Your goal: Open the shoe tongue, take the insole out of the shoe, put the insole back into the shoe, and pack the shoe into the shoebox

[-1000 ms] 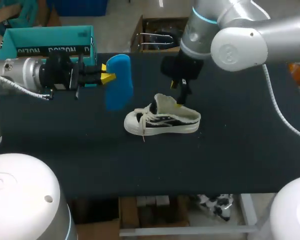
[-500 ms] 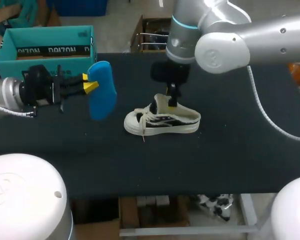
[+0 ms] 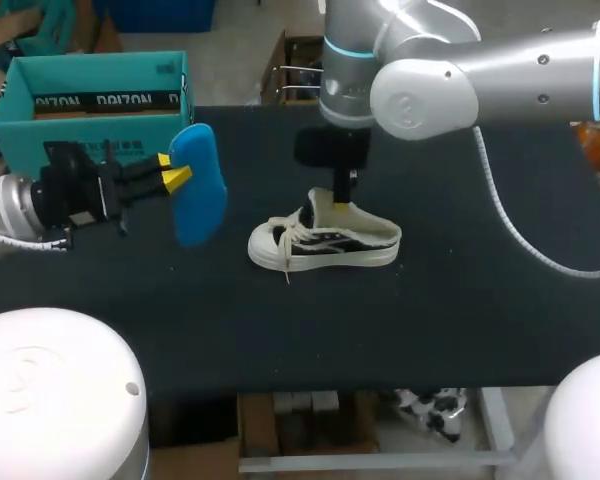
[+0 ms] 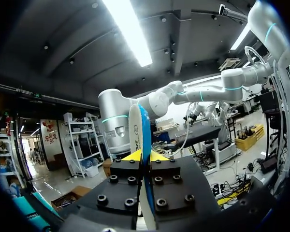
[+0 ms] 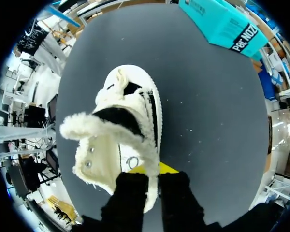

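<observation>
A white and black shoe (image 3: 325, 238) with fleece lining stands on the black table (image 3: 460, 300), toe to the left. My right gripper (image 3: 347, 203) comes down on its raised top edge. In the right wrist view the shoe (image 5: 128, 111) lies ahead of my right gripper (image 5: 151, 169), whose fingers are closing on its fleecy rim. My left gripper (image 3: 170, 173) hangs left of the shoe, shut on the blue insole (image 3: 196, 185), held above the table. The left wrist view shows the insole (image 4: 140, 128) edge-on between the yellow tips of my left gripper (image 4: 141, 155).
An open teal shoebox (image 3: 90, 88) stands at the table's back left corner, behind my left arm. It also shows as the teal shoebox (image 5: 222, 24) beyond the shoe in the right wrist view.
My left arm drew the insole leftward, away from the shoe. My right gripper shifted left over the shoe's top and its fingers began closing on the fleecy rim.
</observation>
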